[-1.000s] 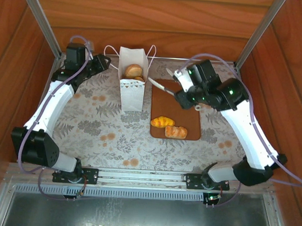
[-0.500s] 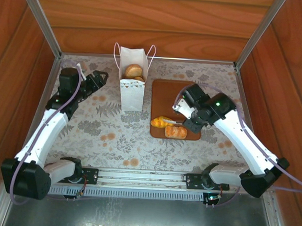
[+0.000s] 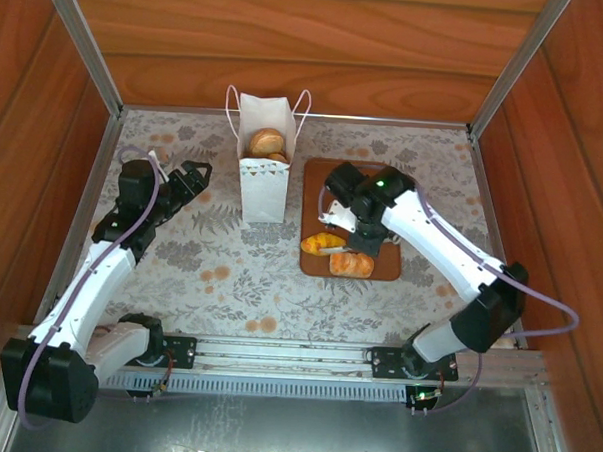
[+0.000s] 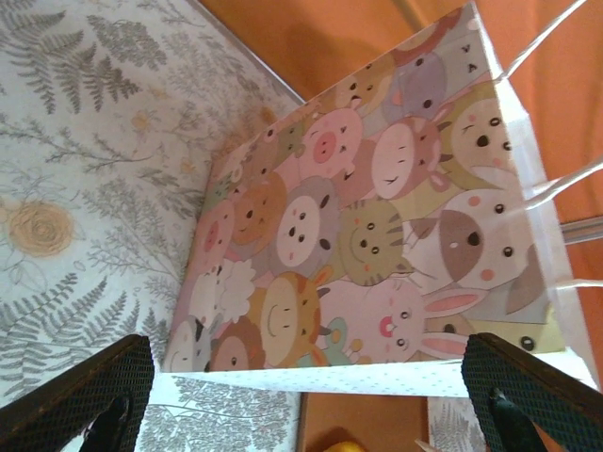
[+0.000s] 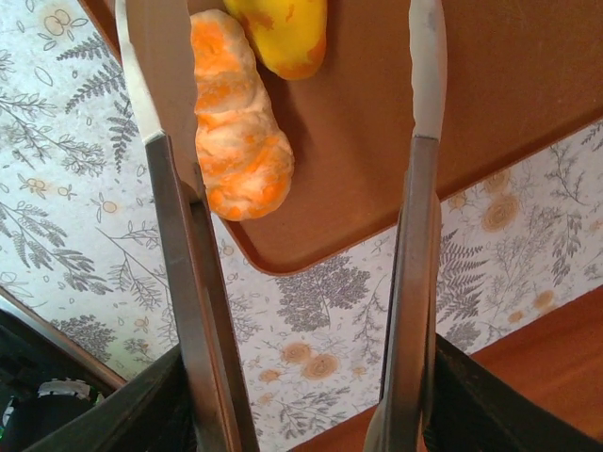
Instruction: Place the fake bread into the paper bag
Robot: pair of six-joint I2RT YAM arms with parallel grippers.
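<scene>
We had our left arm (image 3: 99, 267) stretched forward, the left gripper (image 3: 191, 174) with jaws spread wide; our right arm (image 3: 450, 258) folded inward, wrist tipped down, the right gripper (image 3: 344, 216) clamped on tongs (image 5: 415, 188)

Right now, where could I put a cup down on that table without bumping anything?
The flowered cloth between the paper bag and the arm bases is bare, as is the far right corner past the tray. Crowded: the tray's near end, with two pastries by the tongs, and beside the bag, where the left fingers hover.
</scene>
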